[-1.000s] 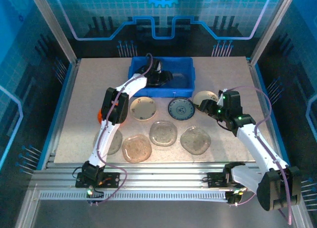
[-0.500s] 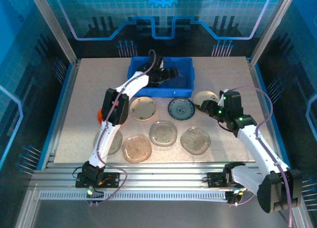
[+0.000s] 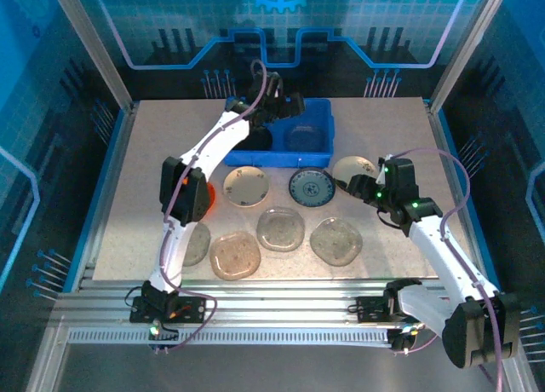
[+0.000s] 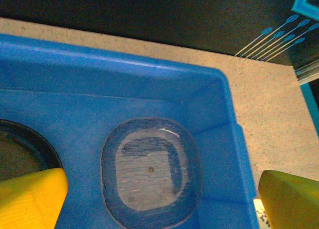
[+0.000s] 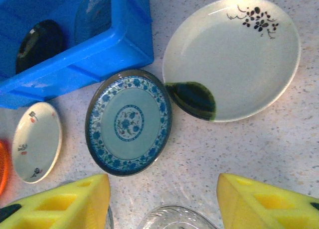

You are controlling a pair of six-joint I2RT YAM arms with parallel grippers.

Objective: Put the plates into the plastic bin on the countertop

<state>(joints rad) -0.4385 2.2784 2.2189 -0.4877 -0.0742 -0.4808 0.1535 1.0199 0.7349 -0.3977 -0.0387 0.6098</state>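
My left tool [image 3: 285, 106] and right tool [image 5: 162, 189] gape empty. I'd rim-pinch the cream plate [image 5: 234, 55]: probably stiff, slick, breakable.

Blue-tinted, evenly lit views; soft glare along the plastic bin [image 4: 124, 64] rim; close yellow fingers [image 4: 30, 199] slightly blurred.

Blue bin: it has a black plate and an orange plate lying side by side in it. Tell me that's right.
One detail is off. The blue bin has a black plate and a clear glass plate lying side by side in it, not an orange one. The left wrist view shows this plainly.
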